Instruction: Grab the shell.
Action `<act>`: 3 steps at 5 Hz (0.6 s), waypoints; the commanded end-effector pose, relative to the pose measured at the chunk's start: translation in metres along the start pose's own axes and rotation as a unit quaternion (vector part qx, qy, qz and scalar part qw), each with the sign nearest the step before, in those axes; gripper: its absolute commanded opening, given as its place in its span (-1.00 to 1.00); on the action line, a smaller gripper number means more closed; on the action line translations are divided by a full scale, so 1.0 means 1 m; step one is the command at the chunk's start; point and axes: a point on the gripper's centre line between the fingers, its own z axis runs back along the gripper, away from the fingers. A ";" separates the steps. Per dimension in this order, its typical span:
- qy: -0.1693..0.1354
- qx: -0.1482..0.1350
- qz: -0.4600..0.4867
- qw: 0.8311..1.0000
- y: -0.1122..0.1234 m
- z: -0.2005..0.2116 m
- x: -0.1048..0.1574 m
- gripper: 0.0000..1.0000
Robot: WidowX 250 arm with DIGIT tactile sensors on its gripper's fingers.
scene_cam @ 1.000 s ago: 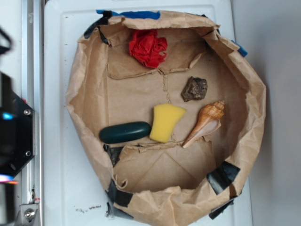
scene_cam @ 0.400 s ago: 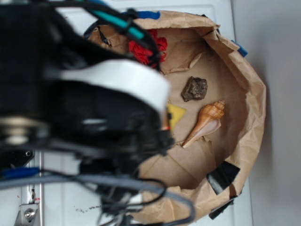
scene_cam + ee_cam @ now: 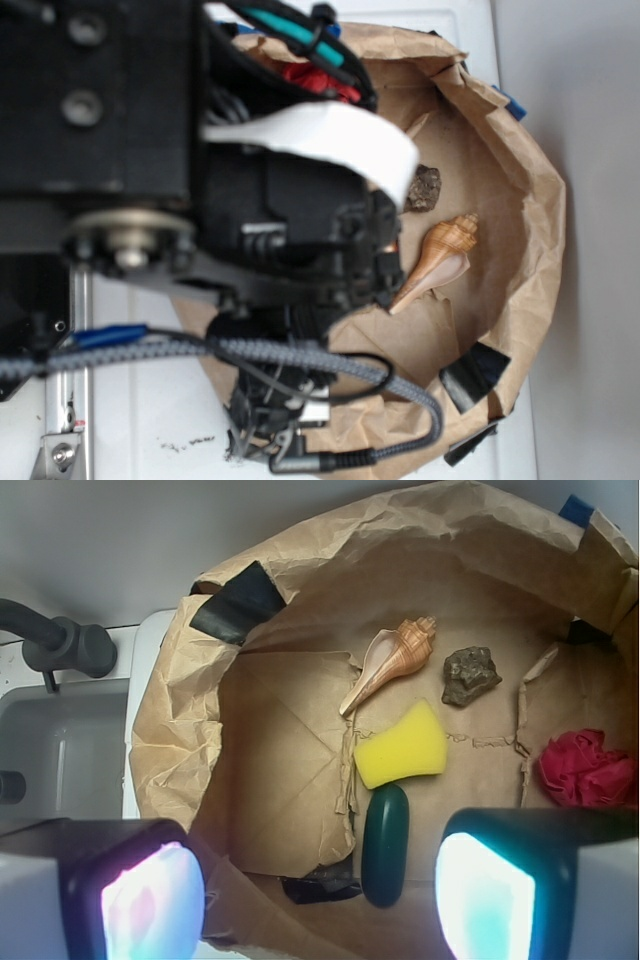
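The tan-orange shell lies on the floor of a brown paper bin, right of centre, its pointed tail toward the lower left. In the wrist view the shell sits well beyond my fingers, above the yellow sponge. My gripper is open, its two glowing pads wide apart with nothing between them, high above the near side of the bin. In the exterior view the black arm covers the bin's left and middle, and the fingers are hidden.
A lumpy brown-grey rock lies just right of the shell. A dark green oblong lies below the sponge. A crumpled red cloth is at the right. The bin's paper walls rise all round, patched with black tape.
The arm has swung in from the left over the bin and now hides the sponge, the green oblong and most of the red cloth. The shell and rock have not moved.
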 end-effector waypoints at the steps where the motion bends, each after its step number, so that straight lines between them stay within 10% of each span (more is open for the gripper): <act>1: -0.027 0.001 0.002 1.000 0.002 0.015 0.009 1.00; 3: -0.030 0.033 0.005 0.999 0.022 -0.070 0.041 1.00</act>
